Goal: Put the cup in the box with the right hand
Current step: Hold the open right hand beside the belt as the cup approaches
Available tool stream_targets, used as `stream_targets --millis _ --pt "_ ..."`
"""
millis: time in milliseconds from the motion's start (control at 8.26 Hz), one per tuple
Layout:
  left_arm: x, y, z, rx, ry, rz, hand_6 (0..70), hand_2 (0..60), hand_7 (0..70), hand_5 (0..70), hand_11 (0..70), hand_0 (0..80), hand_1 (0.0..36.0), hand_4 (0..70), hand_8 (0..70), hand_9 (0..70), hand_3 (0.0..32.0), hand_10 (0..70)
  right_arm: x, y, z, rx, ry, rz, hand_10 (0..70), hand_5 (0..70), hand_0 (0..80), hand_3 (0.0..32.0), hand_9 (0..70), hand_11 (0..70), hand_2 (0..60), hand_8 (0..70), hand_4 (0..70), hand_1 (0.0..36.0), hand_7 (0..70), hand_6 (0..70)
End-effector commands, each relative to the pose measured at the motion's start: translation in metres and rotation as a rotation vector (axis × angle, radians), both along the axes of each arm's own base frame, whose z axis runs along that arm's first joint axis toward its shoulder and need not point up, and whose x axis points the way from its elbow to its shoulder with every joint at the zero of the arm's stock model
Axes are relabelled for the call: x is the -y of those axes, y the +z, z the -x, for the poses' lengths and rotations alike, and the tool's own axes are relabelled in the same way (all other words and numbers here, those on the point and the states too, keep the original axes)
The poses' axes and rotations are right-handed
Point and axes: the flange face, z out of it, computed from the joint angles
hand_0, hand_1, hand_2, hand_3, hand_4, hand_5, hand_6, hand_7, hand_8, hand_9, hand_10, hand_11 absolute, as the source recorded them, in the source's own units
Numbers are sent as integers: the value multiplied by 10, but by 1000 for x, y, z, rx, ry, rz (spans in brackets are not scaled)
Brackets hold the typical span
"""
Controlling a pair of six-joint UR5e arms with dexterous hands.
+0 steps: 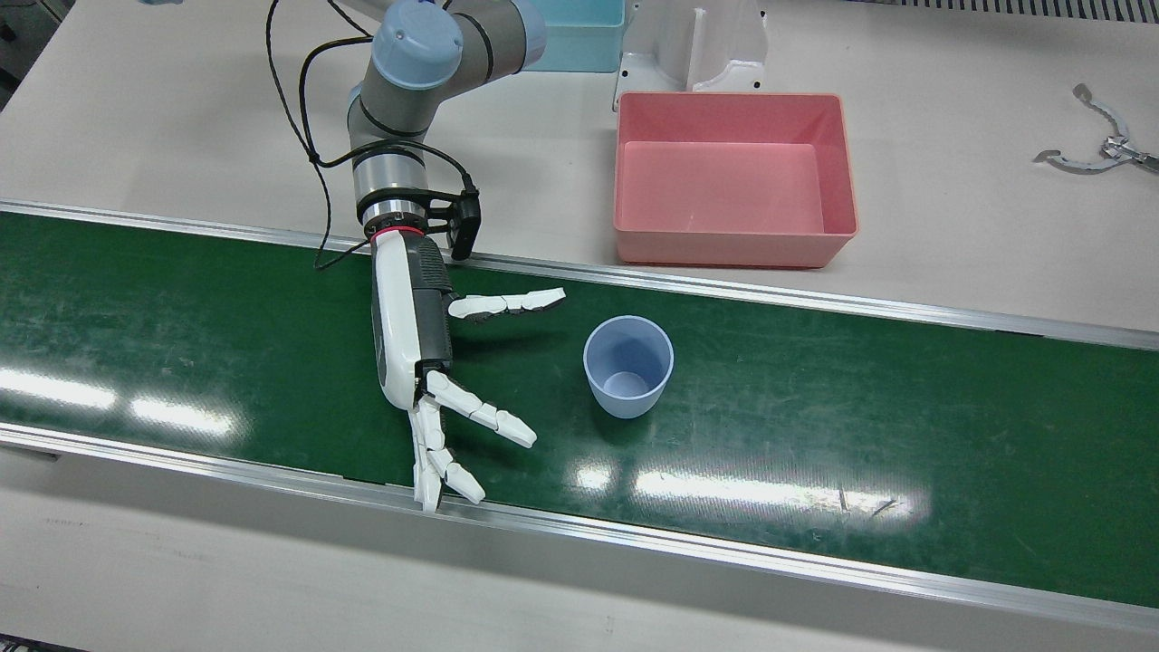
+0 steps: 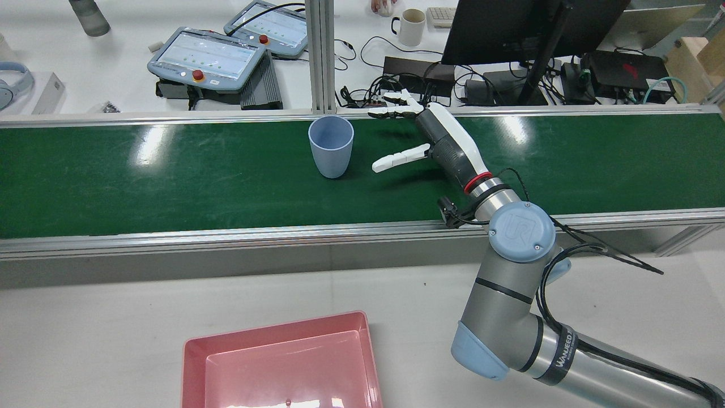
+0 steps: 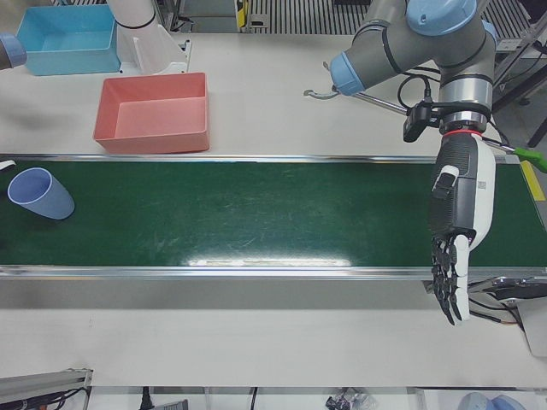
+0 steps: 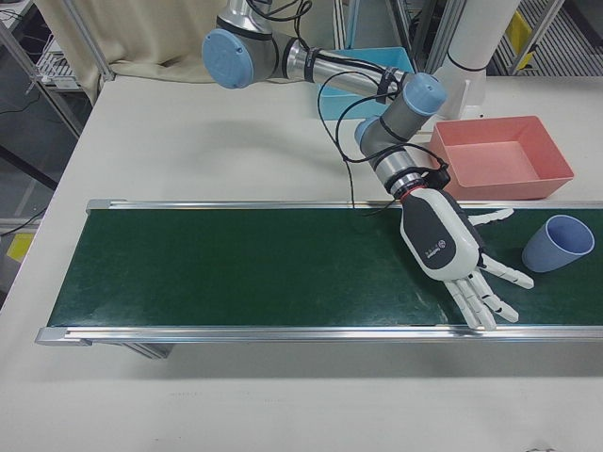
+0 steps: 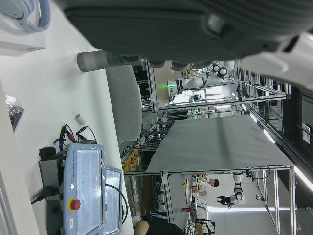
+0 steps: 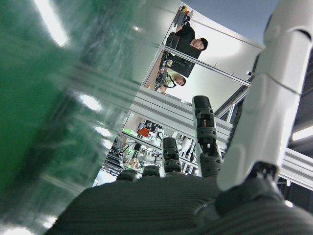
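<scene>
A light blue cup (image 1: 627, 365) stands upright and empty on the green belt (image 1: 860, 435). The same cup shows in the rear view (image 2: 331, 146), at the right edge of the right-front view (image 4: 556, 243), and at the far left of the left-front view (image 3: 38, 195). My right hand (image 1: 412, 335) (image 2: 447, 144) (image 4: 438, 240) hovers low over the belt beside the cup, open, fingers spread toward it, with a gap between fingertips and cup. The pink box (image 1: 733, 177) (image 2: 283, 362) lies empty on the table past the belt. My left hand (image 3: 461, 218) hangs open far along the belt, holding nothing.
A blue bin (image 1: 579, 36) and a white pedestal (image 1: 697, 45) stand behind the pink box. A metal tool (image 1: 1105, 149) lies on the table at the right. Aluminium rails (image 1: 724, 543) edge the belt. Teach pendants (image 2: 207, 54), a monitor and cables sit beyond it.
</scene>
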Motion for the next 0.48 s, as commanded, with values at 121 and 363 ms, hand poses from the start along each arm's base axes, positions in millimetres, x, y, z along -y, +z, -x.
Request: stream_targets --millis 121,363 --pt "0 0 0 0 1 -1 0 0 0 0 0 0 0 0 0 0 0 0 0 0 0 2 0 0 0 45 530 0 31 9 12 0 229 145 229 48" --pt "0 0 0 -2 -1 0 0 0 0 0 0 0 0 0 0 0 0 0 0 0 0 3 7 2 0 46 528 0 34 15 18 0 237 144 243 51"
